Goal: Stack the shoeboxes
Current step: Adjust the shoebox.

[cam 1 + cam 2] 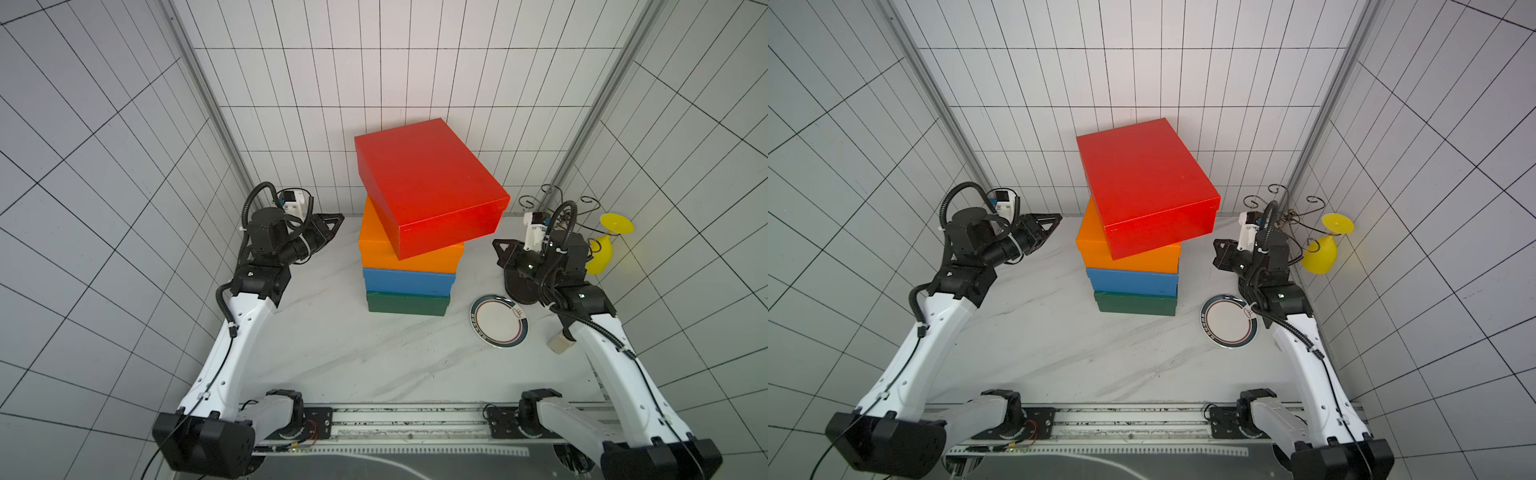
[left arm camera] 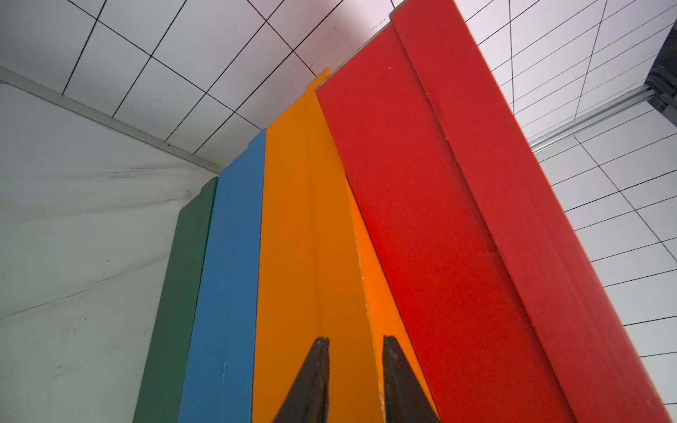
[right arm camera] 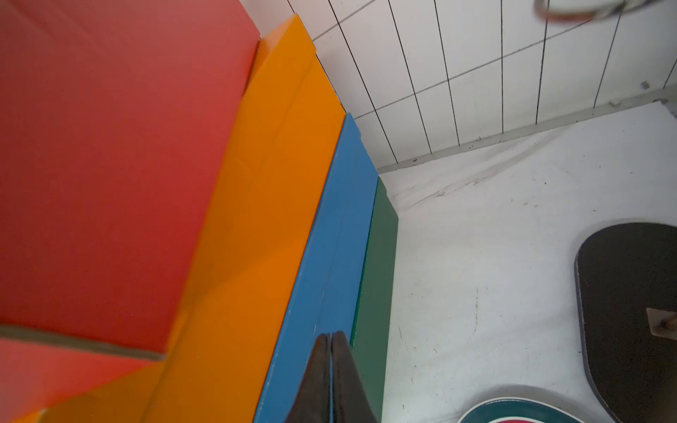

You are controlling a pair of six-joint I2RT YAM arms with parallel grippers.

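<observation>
1. Nearest me, both arms reach forward from the rail and flank the pile on the table (image 1: pixel 332 353). The plate (image 1: pixel 496 322) lies just beside the right arm, apart from the boxes.
2. The green box (image 1: pixel 407 307) sits on the table as the base, with the blue box (image 1: pixel 407 283) and the orange box (image 1: pixel 411 259) roughly squared on it.
3. The left gripper (image 2: pixel 355 340) points level at the orange side, jaws parted and empty. I cannot tell whether it touches.
4. The right gripper (image 3: pixel 331 335) aims at the blue box's side, jaws pressed together on nothing, which I judge suits nudging.
5. Topmost and reaching farthest back, the red box (image 1: pixel 424 178) rests twisted, with a corner overhanging toward the right arm. All four are stacked, but I judge the red one needs squaring.
</observation>
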